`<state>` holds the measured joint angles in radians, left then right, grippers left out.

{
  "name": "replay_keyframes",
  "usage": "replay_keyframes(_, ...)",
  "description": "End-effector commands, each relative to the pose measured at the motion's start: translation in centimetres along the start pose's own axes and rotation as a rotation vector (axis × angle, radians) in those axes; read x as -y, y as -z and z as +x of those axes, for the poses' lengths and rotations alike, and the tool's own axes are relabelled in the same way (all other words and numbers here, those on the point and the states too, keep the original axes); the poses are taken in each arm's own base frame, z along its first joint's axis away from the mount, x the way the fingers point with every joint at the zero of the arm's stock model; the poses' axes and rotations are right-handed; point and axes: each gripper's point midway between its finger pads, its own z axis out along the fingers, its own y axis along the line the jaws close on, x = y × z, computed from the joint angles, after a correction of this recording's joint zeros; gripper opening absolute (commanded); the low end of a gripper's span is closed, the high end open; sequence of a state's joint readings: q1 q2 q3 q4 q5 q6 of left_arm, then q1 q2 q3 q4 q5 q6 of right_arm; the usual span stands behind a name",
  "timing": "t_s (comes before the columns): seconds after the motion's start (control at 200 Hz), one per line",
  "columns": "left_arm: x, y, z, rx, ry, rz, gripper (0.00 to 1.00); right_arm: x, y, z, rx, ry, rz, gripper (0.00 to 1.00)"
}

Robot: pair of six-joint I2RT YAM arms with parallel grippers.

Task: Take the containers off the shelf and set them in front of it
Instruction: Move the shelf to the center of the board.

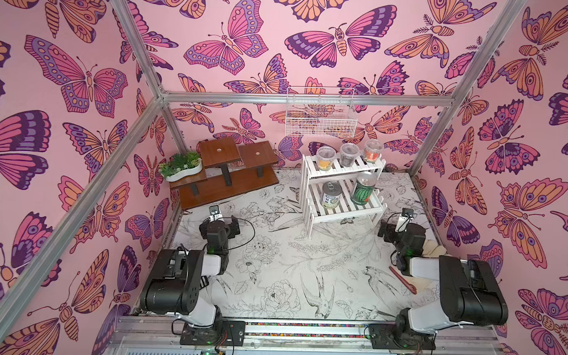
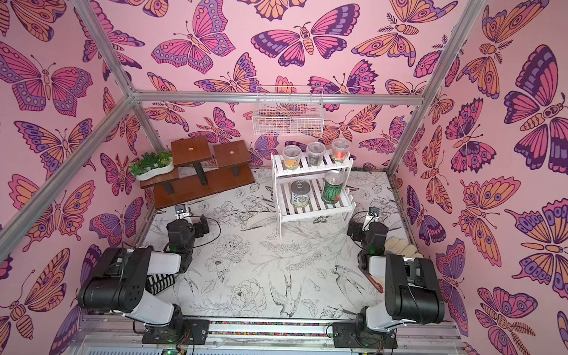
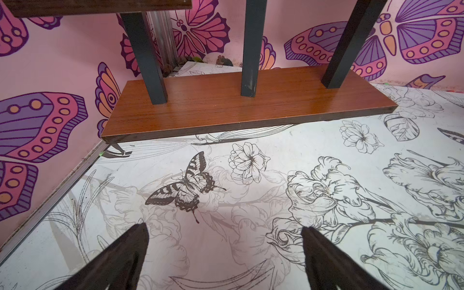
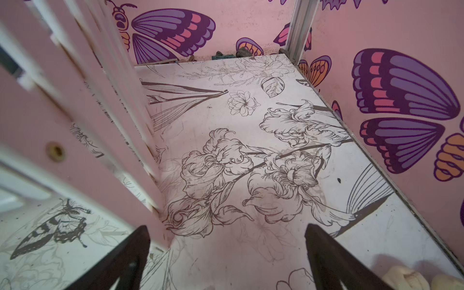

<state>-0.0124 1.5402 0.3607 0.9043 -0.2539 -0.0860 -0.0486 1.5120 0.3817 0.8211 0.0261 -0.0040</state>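
We see pink walls (image 1: 280, 54) printed with large butterflies, braced by an aluminium frame (image 1: 230, 96). Just ahead of the left jaws a brown stepped stand (image 3: 226, 105) rests on the table (image 3: 276, 155), white with inked flowers and birds. A white wire basket (image 1: 320, 121) hangs well ahead of and above the right jaws.

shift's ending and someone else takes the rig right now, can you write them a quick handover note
Left gripper: open, empty, low over the table by the brown stand.
Right gripper: open, empty, next to the shelf.
Top tier: yellow cup, dark cup, red cup.
Lower tier: white can, watermelon can.
Done: none off the shelf yet.
Left: set all five on the table in front of the shelf.
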Motion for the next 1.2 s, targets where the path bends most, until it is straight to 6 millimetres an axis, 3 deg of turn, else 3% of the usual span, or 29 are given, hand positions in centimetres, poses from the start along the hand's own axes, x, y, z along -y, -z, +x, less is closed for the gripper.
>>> replay_keyframes(0.0, 0.0, -0.2, -0.2, 0.000, -0.004, 0.004, 1.00, -0.1, 0.0, -0.8, 0.015, -0.003, 0.004, 0.99)
replay_keyframes(0.566, 0.0, -0.3, -0.2, -0.002, -0.003, 0.005, 1.00, -0.2, 0.0, -0.6, 0.009, -0.004, 0.000, 0.99)
replay_keyframes(0.686, 0.1, -0.2, -0.4, 0.007, -0.007, 0.011, 1.00, -0.1, 0.2, -1.6, 0.044, -0.008, 0.004, 1.00)
replay_keyframes(0.846, 1.8, 0.0, -1.6, -0.082, -0.081, 0.079, 1.00, 1.8, 1.7, -3.4, -0.072, -0.025, 0.114, 0.99)
replay_keyframes(1.052, 4.0, 1.6, -3.9, -0.147, -0.070, 0.158, 1.00, 3.1, 4.5, -3.7, -0.174, -0.064, 0.194, 0.99)
replay_keyframes(1.192, 7.7, 3.7, -5.0, -0.214, -0.060, 0.280, 1.00, 3.6, 6.7, -4.3, -0.233, -0.085, 0.230, 0.99)
